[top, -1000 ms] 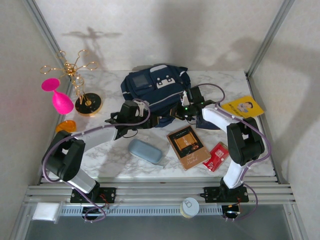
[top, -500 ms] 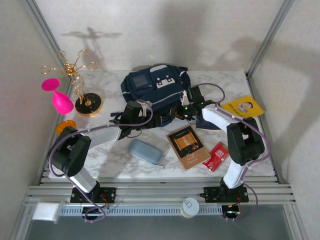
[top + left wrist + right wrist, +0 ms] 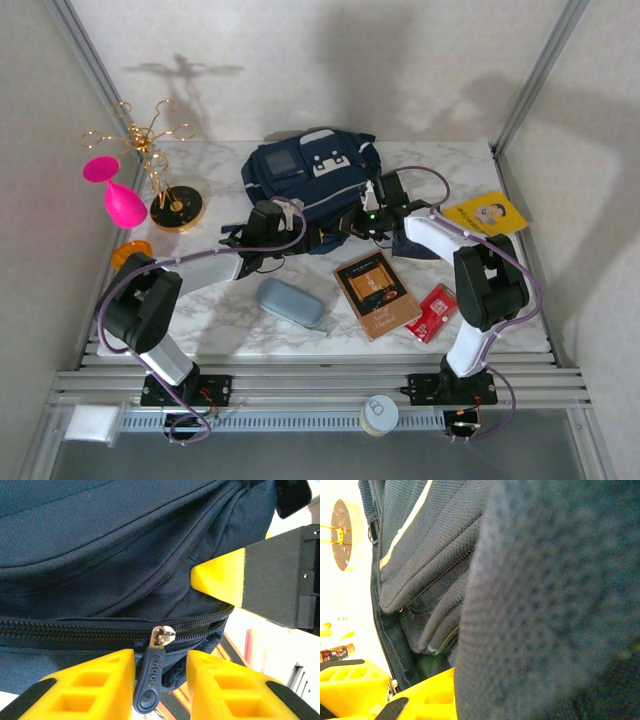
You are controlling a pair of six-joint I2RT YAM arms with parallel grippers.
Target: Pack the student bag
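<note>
The student bag (image 3: 310,170), navy with white patches, lies at the back middle of the marble table (image 3: 220,300). My left gripper (image 3: 312,238) is at its near edge. In the left wrist view the left gripper (image 3: 160,662) is open, its yellow fingers either side of the navy zipper pull (image 3: 149,680). The pull rests against the left finger, with a gap to the right one. The zipper (image 3: 75,630) is still open to the right of the pull. My right gripper (image 3: 345,228) is shut on a fold of the bag's fabric (image 3: 545,605), which hides one finger. Its yellow fingertip (image 3: 217,575) presses into the bag.
On the table in front of the bag lie a grey-blue case (image 3: 291,302), a brown book (image 3: 375,292) and a red packet (image 3: 432,313). A yellow booklet (image 3: 485,213) lies at the right. A gold stand (image 3: 165,170) and a pink cup (image 3: 118,195) are at the left.
My left arm has reached further right, toward the bag's near edge, and then held there. The right arm and the bag have not moved.
</note>
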